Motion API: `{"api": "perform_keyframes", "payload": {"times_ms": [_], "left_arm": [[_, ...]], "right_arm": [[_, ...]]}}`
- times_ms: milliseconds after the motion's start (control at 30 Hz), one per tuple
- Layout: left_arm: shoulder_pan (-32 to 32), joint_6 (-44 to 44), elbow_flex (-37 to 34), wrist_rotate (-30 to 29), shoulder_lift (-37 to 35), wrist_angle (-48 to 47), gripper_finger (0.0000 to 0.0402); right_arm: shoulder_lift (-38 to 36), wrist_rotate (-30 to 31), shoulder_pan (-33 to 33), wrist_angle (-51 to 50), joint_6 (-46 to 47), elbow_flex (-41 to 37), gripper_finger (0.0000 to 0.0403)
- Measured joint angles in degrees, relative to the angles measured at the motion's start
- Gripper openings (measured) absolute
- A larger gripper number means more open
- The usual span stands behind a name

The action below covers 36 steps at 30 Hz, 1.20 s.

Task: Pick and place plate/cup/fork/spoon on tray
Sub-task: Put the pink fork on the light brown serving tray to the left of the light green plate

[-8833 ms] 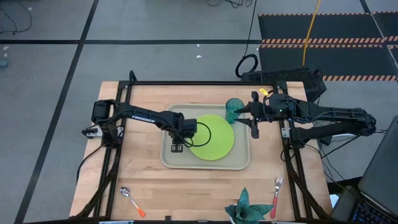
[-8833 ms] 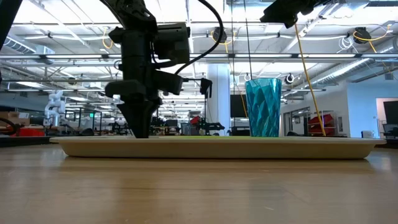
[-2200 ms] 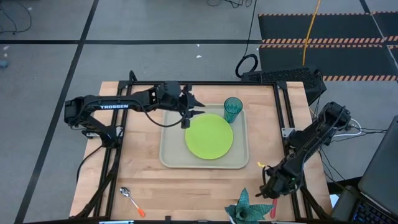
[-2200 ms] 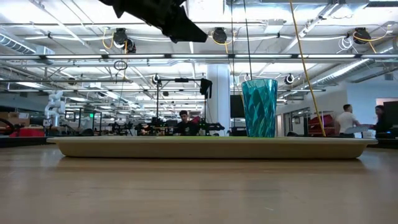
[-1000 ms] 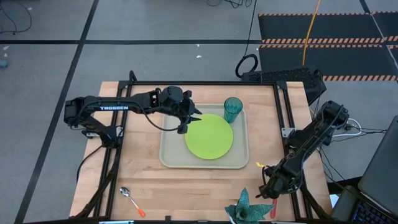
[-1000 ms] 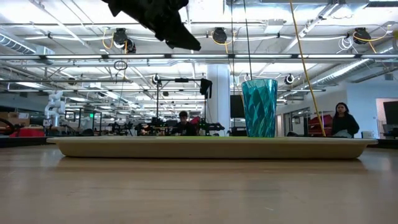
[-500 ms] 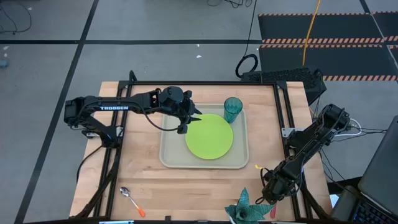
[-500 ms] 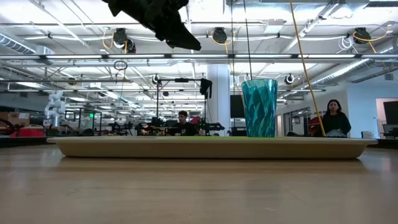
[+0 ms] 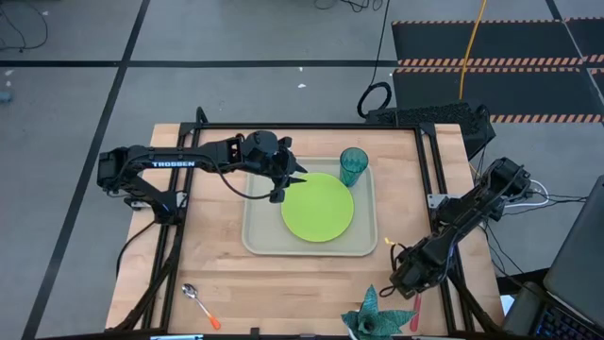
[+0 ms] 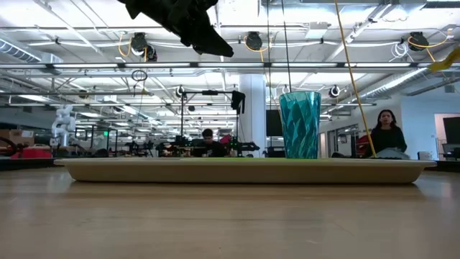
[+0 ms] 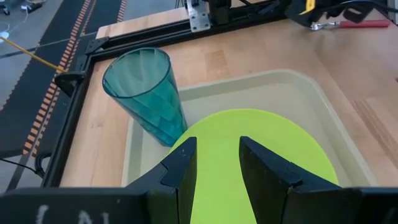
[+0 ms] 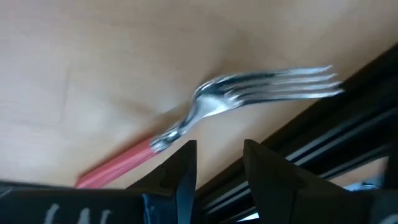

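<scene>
While the left gripper point(image 9: 283, 179) hung parted and empty over the tray point(image 9: 260, 236), the right gripper point(image 12: 214, 165) hovered above the fork point(image 12: 249, 93), fingers apart, nothing gripped.

Light wooden table point(image 9: 217, 264). Spiky teal-green folded leafy object point(image 9: 369, 319) at its near edge. Yellow cable point(image 9: 469, 52) over black floor mats with orange-striped edges point(image 9: 491, 42). Person in dark top point(image 10: 386, 134) in room behind.
</scene>
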Motion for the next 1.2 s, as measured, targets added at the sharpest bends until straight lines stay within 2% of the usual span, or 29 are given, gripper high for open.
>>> {"api": "perform_keyframes", "payload": {"times_ms": [233, 500, 667, 833, 1000, 1200], "left_arm": [[0.00, 0.00, 0.00, 0.00, 0.00, 0.48, 0.0124], [0.00, -0.02, 0.00, 0.00, 0.00, 0.48, 0.0124], [0.00, -0.02, 0.00, 0.00, 0.00, 0.49, 0.0124], [0.00, -0.03, 0.00, 0.00, 0.00, 0.48, 0.0124], [0.00, -0.04, 0.00, 0.00, 0.00, 0.48, 0.0124], [0.00, -0.07, 0.00, 0.00, 0.00, 0.46, 0.0124]], "right_arm": [[-0.02, 0.36, -2.01, -4.31, -7.30, 0.00, 0.0123], [-0.14, 4.51, -4.66, -10.50, -15.72, 0.00, 0.0123], [-0.24, 4.86, -5.84, -12.11, -17.69, 0.00, 0.0123], [-0.24, 9.11, -6.75, -13.14, -18.12, 0.00, 0.0123], [-0.37, 9.15, -7.20, -14.55, -18.95, 0.00, 0.0123], [-3.93, 15.75, -7.22, -15.64, -16.55, 0.00, 0.0123]]}}
